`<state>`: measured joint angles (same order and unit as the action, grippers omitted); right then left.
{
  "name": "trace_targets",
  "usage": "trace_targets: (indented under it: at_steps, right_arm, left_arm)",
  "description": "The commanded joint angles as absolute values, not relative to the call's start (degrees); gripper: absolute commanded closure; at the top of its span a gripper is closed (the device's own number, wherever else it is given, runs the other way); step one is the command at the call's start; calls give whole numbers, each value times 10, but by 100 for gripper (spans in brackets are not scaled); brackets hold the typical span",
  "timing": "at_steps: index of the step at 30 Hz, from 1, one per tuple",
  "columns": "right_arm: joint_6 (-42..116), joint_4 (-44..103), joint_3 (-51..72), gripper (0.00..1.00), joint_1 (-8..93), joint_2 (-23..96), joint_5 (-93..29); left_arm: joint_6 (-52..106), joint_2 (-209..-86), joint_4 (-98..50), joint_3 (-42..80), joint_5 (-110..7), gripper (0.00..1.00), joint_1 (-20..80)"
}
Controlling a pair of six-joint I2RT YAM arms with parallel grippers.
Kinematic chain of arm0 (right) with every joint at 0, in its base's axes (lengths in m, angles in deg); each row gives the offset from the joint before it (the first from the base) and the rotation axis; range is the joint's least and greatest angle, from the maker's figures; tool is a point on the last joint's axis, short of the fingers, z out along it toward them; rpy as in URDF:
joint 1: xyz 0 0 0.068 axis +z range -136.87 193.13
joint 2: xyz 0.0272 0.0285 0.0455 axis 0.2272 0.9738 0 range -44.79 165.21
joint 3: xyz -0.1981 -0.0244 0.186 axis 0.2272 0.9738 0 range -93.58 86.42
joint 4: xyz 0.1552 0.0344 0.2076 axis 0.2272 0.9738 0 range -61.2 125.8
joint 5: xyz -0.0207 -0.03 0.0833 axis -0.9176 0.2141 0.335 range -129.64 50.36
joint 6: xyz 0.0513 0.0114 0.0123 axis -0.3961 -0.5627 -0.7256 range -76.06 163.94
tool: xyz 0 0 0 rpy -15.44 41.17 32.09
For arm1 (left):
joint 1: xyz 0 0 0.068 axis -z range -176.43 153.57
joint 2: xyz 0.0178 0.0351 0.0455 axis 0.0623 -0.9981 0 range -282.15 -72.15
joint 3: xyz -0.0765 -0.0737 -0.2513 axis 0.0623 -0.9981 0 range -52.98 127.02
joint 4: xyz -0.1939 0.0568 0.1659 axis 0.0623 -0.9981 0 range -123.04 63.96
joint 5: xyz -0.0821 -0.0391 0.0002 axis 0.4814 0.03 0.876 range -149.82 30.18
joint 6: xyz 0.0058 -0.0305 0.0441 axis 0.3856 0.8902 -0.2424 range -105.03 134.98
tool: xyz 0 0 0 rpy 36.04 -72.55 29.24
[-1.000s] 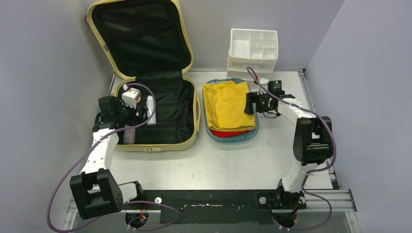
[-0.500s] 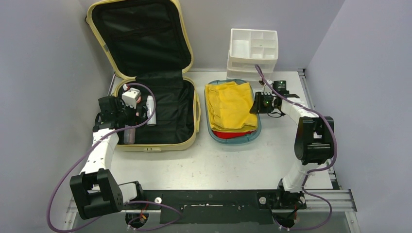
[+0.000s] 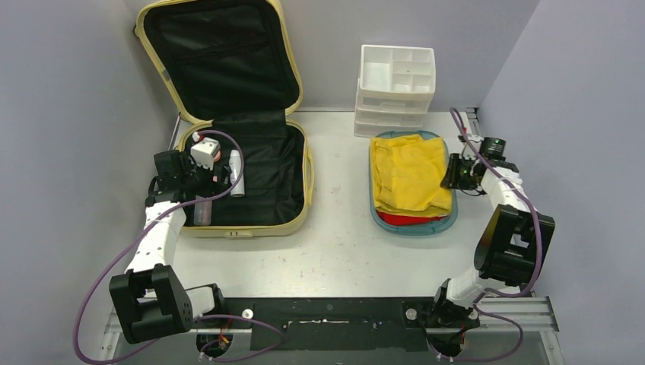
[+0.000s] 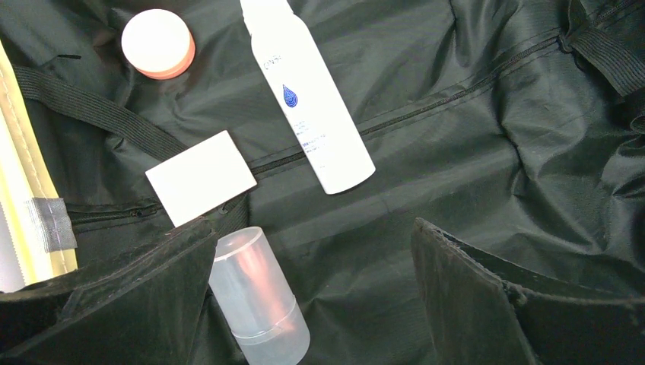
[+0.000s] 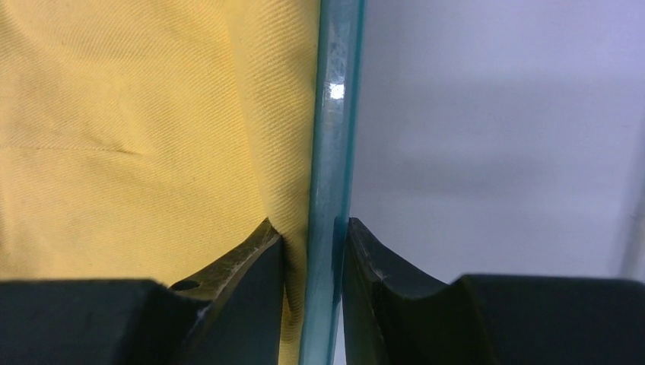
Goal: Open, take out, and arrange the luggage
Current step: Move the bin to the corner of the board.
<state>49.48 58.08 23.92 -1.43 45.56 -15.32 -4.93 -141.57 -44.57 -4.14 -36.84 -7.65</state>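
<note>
Luggage (image 3: 220,61) is laid open; left gripper (image 4: 312,228) is spread wide over its lining. Teal tray (image 3: 414,230), well apart, is clamped at its right rim by right gripper (image 5: 313,228).

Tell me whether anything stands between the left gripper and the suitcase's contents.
Nothing visible does. The left gripper hangs open right above the open pale-yellow suitcase. The clear container, white spray bottle, white card and round jar lie uncovered on its black lining.

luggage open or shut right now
Open: the luggage lid stands up at the back, and the black lining of both halves is exposed.
</note>
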Motion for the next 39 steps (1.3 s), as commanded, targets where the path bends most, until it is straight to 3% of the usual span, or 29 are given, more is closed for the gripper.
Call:
trace_targets:
  at_steps: [1,8,20,22,25,29,33,39]
  right_arm:
    - [597,548,218,90,-111,425,-232]
    - [651,549,176,91,-200,459,-222]
    - [610,527,28,90,-196,601,-273]
    - [607,538,8,82,-191,611,-276]
    - [615,548,8,55,-182,591,-275]
    - [641,544,36,33,-167,519,-290]
    - [699,567,38,24,-157,452,-271]
    - [943,699,60,19,-111,351,-94]
  left_arm:
    - [-44,-1411,-418,-35,-363,3,-75]
    - [-43,-1412,-417,-35,-365,3,-75]
    - [-43,-1407,-418,-36,-371,3,-77]
    - [-43,-1406,-418,-37,-372,3,-77]
    - [-44,-1404,-419,-38,-373,3,-78]
    - [-44,-1407,-416,-39,-373,3,-79]
    - [-43,-1409,-416,-38,-373,3,-79]
    - [-43,-1405,-418,-38,-372,3,-80]
